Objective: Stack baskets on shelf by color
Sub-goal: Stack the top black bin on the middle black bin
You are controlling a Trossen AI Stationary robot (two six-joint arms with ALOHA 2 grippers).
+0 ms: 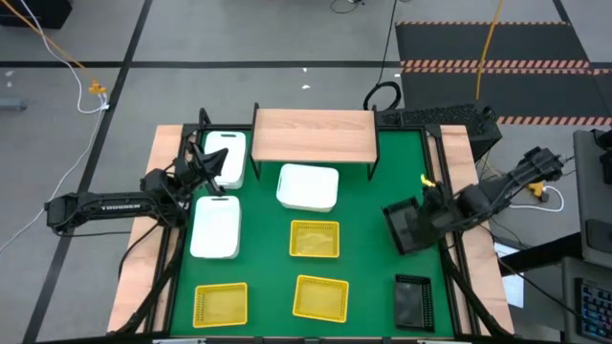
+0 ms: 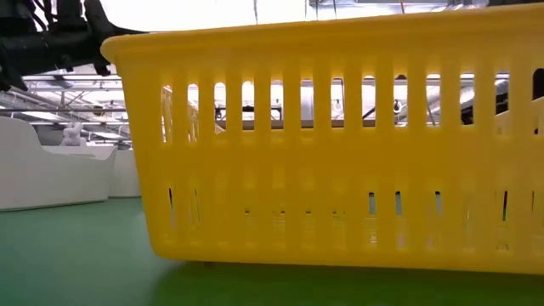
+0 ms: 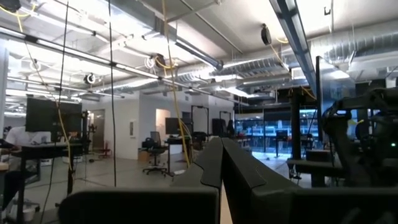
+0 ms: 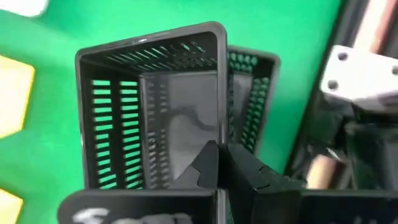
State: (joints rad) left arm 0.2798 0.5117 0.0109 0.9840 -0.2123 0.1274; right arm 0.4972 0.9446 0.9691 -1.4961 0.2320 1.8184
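Nine baskets show on the green bench (image 1: 373, 239) from above: three white, three yellow and three black. The wooden shelf (image 1: 314, 135) stands at the far edge in the middle, with nothing on its top. One white basket (image 1: 308, 187) lies just near of the shelf, partly under its near edge; another white basket (image 1: 228, 158) sits to the shelf's left, and a third white basket (image 1: 215, 226) lies nearer on the left. A yellow mesh basket (image 1: 315, 239) sits in the middle, a second yellow basket (image 1: 320, 296) nearer, and a third yellow basket (image 1: 221, 304) at the near left. The left hand (image 1: 218, 164) hangs above the far-left white basket with its fingers (image 3: 214, 165) pressed together, holding nothing. The right hand (image 1: 418, 222), at the right side of the bench, has its fingers (image 4: 217, 163) clamped on the wall of a black mesh basket (image 4: 152, 106), which is held up in the air, somewhat tilted. Another black basket lies beneath it, and a third lies flat at the near right. In the low view a yellow basket (image 2: 340, 144) fills most of the picture.
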